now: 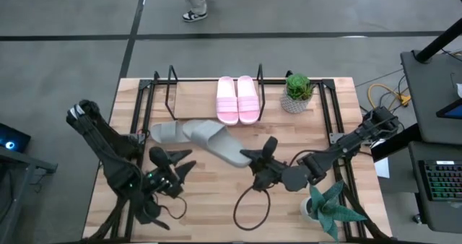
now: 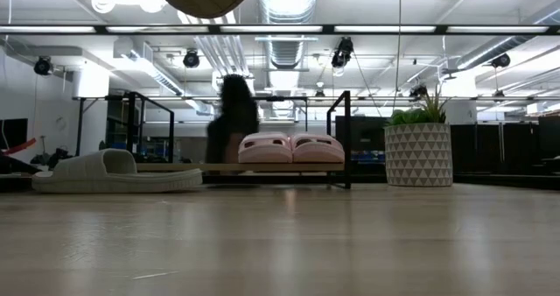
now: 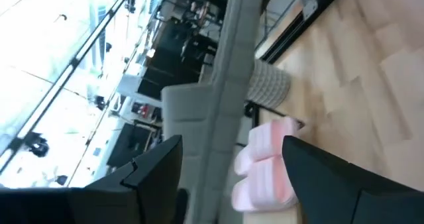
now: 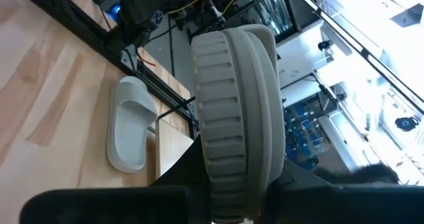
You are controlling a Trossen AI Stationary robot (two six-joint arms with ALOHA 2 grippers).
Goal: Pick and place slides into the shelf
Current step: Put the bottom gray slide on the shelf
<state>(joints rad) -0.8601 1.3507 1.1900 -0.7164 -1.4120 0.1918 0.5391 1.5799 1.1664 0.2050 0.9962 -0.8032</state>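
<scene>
The shelf [image 1: 195, 96] stands along the table's far edge, and the pale pink pair [image 1: 237, 99] sits on its board side by side. One grey-green slide [image 1: 166, 132] lies sole-down on the table in front of the shelf, toward its left end. My right gripper [image 1: 258, 161] is shut on the other grey-green slide [image 1: 216, 141] at mid-table. My left gripper [image 1: 173, 166] is open over the near left of the table and holds nothing. In its wrist view the held slide [image 3: 218, 91] and the pink pair [image 3: 265, 164] show beyond its fingers. My right gripper pinches the grey-green slide by its heel end [image 4: 235, 184] between its two fingers. It comes roughly level from the table's right, in line with the slide's length. The ribbed sole [image 4: 232, 98] faces the wrist camera. The strap end [image 1: 202, 131] points toward the other slide, and the slide looks raised off the table.
A potted plant [image 1: 296, 92] stands just right of the shelf, and another [image 1: 328, 204] at the near right corner. A black cable loop [image 1: 249, 204] lies near the middle of the near edge. A person [image 1: 193, 2] walks beyond the far edge.
</scene>
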